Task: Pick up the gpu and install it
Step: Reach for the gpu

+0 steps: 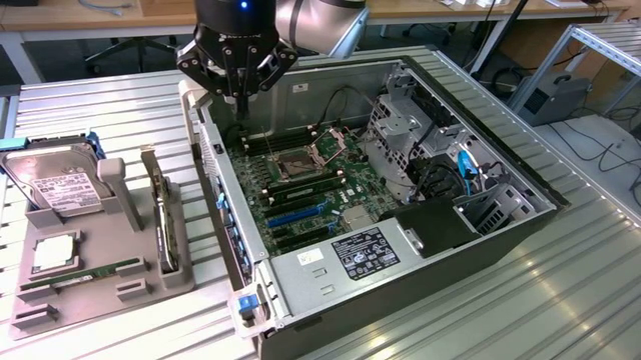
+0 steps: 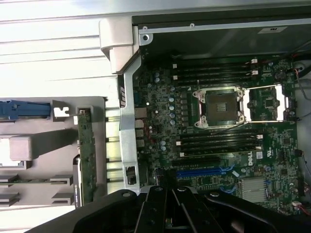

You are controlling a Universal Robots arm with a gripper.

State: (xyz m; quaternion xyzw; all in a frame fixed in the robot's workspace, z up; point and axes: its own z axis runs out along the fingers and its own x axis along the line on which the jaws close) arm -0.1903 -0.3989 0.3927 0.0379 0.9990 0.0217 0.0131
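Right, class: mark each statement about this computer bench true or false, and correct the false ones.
1. The hand is shut and empty. True.
2. The gpu is seated on the motherboard. False: it stands on edge in the gray holder beside the computer case.
3. The computer case lies open with the motherboard exposed. True.
4. The hard drive is inside the computer case. False: it sits in the gray holder.

The arm (image 1: 323,21) bends over directly above the gripper (image 1: 242,111), wrist vertical. The gripper points straight down. Its fingers (image 1: 240,94) are closed together, tip against tip.
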